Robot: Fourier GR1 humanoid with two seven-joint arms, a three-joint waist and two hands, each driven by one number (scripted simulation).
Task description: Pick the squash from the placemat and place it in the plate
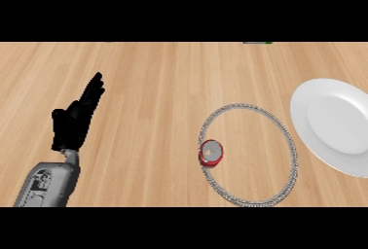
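One hand on show: the left hand (72,124), down at the left of the head view, rising off its grey forearm (46,187) from the lower edge. Its fingers are straight and point up and away, with nothing in them. It is an open hand at rest, apart from everything else on the counter (158,73).

Across to the middle-right now, and there's the placemat (241,105), a round mat with a grey braided rim, its middle the same wood tone as the counter. And there is the squash (211,153), small and round, red around the sides with a pale grey face turned up. It sits at the mat's left side, and its red body overlaps the braid, so it is right on that edge. Upright or on its side? I cannot tell from this steep angle.

Right of the mat is the plate (330,126), white with a shallow well, cut off by the view's right edge. Its left rim lies just beside the mat's right rim, a thin strip of wood between them. Squash and plate are well apart, with the width of the mat between them. Hand and squash are well apart too, with counter between. Up at the far edge sits a small dark thing (256,43), too small to tell.
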